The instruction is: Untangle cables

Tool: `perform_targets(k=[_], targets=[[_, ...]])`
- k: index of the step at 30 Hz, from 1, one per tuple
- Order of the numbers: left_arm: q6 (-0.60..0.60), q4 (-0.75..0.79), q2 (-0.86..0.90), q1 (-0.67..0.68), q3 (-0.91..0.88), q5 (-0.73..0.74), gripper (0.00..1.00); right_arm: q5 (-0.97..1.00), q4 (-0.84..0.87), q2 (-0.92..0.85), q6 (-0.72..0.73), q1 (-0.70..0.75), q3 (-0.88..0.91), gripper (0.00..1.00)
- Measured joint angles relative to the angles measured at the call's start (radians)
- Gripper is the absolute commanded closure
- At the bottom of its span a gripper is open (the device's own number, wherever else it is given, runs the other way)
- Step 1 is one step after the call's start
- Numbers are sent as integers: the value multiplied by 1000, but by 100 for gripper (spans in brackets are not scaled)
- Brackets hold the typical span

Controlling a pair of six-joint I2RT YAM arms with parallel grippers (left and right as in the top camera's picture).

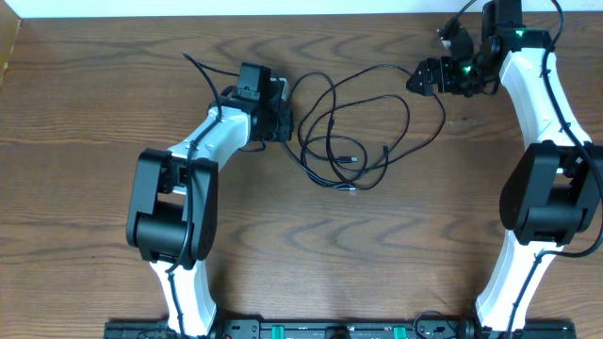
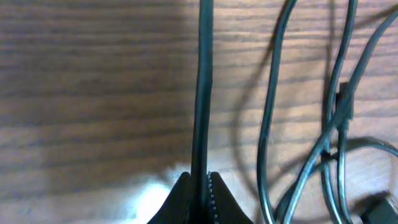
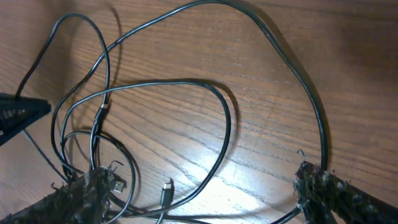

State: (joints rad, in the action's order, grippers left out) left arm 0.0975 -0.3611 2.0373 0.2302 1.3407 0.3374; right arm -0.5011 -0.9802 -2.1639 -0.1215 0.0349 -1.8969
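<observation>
You are at the opening step of the untangling: your left gripper is pinching one strand of the thin black flexible cables, jaws pressed together on it; the strand is running straight ahead of those fingertips, the other loops lying just to their right on the brown wood-grain table; your right gripper is hovering, fingers spread wide, one large loop lying between them. The next move is likely calling for the right fingers to pinch a loop, then a slow pull apart; be watching the small plugs for snags. The left arm is reaching forward, low; the right is angling downward.
</observation>
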Motion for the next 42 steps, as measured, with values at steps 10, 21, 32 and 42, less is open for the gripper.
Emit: perform_targets(k=[10, 21, 32, 42], targets=[[15, 84, -403, 0, 304, -3, 93, 1, 16, 0, 0, -43, 0, 8], [161, 418, -616, 1, 334, 35, 93, -121, 95, 0, 21, -93, 0, 11], [454, 809, -614, 2, 332, -75, 92, -399, 171, 2, 11, -95, 0, 11], [512, 838, -614, 2, 332, -214, 92, -397, 161, 2, 21, -171, 0, 15]])
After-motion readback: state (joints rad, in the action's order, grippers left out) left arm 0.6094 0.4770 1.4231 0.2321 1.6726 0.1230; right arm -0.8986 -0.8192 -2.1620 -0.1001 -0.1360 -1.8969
